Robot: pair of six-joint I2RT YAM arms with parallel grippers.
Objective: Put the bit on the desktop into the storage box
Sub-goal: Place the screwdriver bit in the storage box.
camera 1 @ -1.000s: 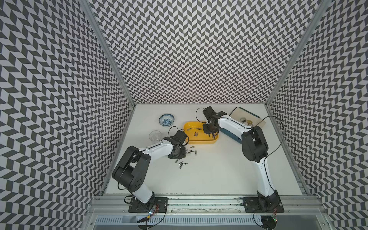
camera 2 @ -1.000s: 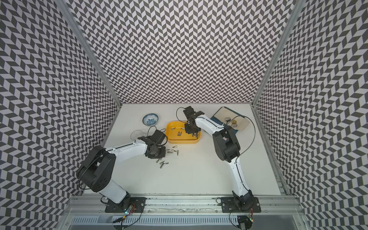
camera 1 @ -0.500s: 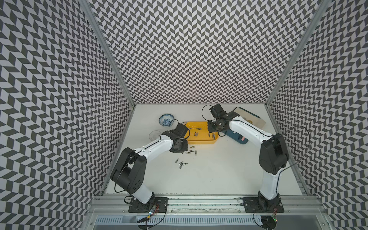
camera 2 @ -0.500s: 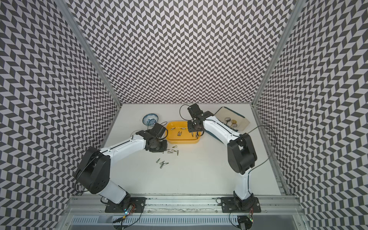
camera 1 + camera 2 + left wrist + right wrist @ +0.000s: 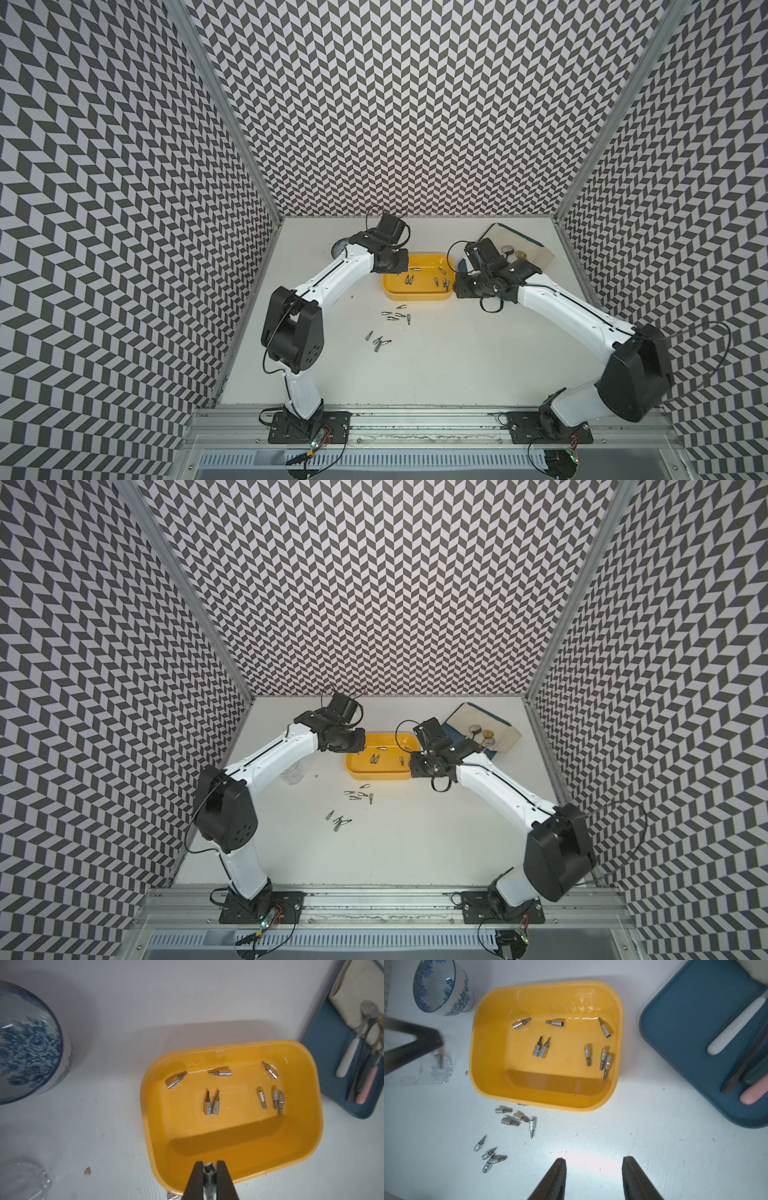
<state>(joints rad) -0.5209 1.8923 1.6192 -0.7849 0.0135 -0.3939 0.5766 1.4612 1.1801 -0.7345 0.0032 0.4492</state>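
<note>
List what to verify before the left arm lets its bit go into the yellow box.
1. Grip: ok. The left gripper is shut on the held bit.
2. Release spot over the storage box: cannot tell. Both top views put the fingertips at the box's edge, not clearly over its floor.
3. Landing room: ok. Inside lie eight bits, with a wide bare stretch of floor.
4. Clearance: ok. The right gripper is open, empty, over bare desktop outside the box.
5. Desktop cleared: not ok. Several loose bits lie outside the box.
</note>
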